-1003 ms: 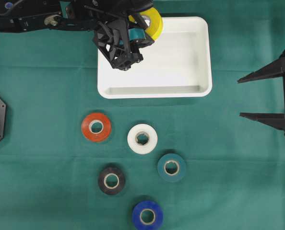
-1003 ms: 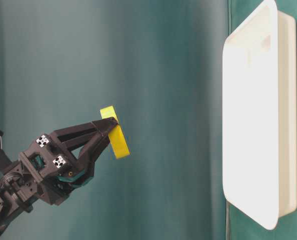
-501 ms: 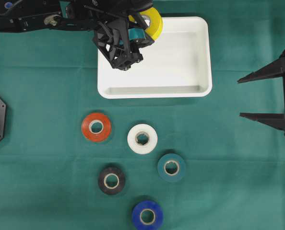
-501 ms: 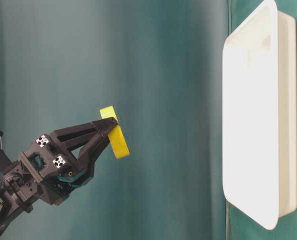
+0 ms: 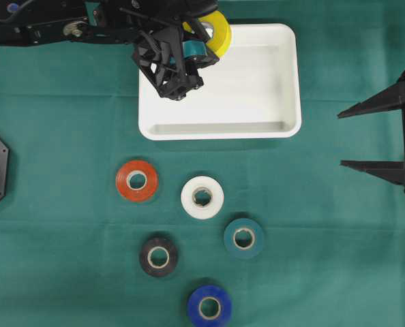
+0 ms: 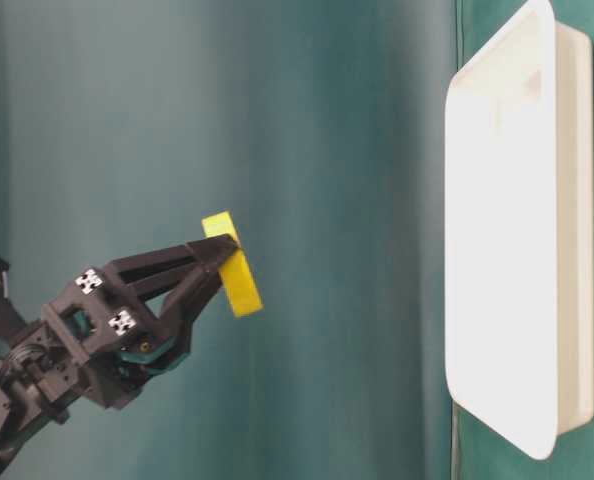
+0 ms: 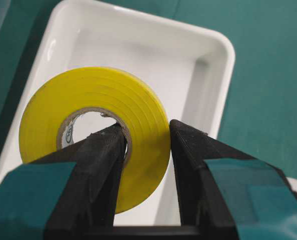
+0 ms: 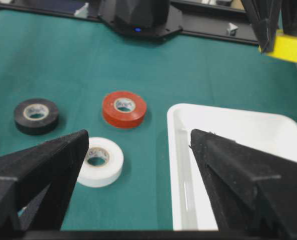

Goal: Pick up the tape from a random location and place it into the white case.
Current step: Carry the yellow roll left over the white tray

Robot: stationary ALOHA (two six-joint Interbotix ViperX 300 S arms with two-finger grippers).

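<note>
Left gripper [image 7: 146, 135] clenched on the yellow tape [image 7: 96, 130], one finger through the core, the other on the outer face, pinching the ring wall. Tape hangs above the white case [image 5: 284, 82], over the middle of its far edge, clear of the floor. Judged light, stiff, smooth-sided; the wall pinch suits it, though it may pivot. Right gripper [image 5: 366, 136] spread wide and empty, well right of the case

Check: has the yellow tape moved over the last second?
No. In the overhead view the yellow tape sits over the same spot at the middle of the upper edge of the white case, shut in the left gripper.
</note>
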